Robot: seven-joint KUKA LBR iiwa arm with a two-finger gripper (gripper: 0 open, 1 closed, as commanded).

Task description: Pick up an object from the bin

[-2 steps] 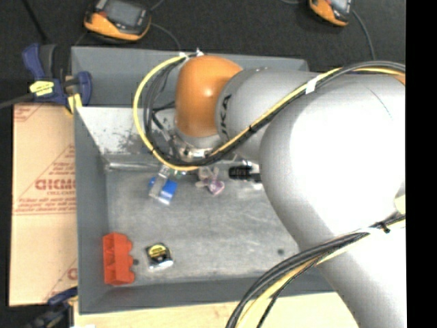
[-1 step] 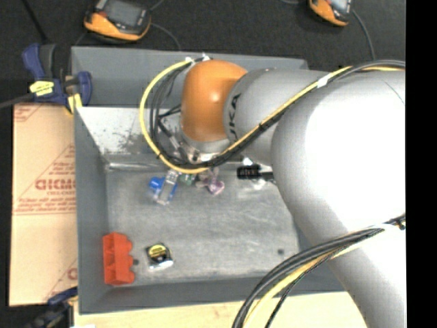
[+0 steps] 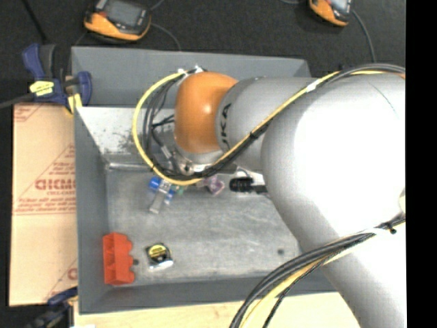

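My gripper (image 3: 183, 165) is low over the back middle of the bin, mostly hidden under the arm's wrist. Just below and left of it, on the bin floor, lies a small clear thing with a blue end (image 3: 160, 193). I cannot tell if the gripper touches it. To the gripper's right lie a small purple thing (image 3: 216, 186) and a black-and-white thing (image 3: 244, 184), both partly hidden by the arm.
A red ridged block (image 3: 117, 258) lies in the front left corner. Beside it is a small yellow-and-black tape measure (image 3: 158, 255). The arm covers the right side of the bin.
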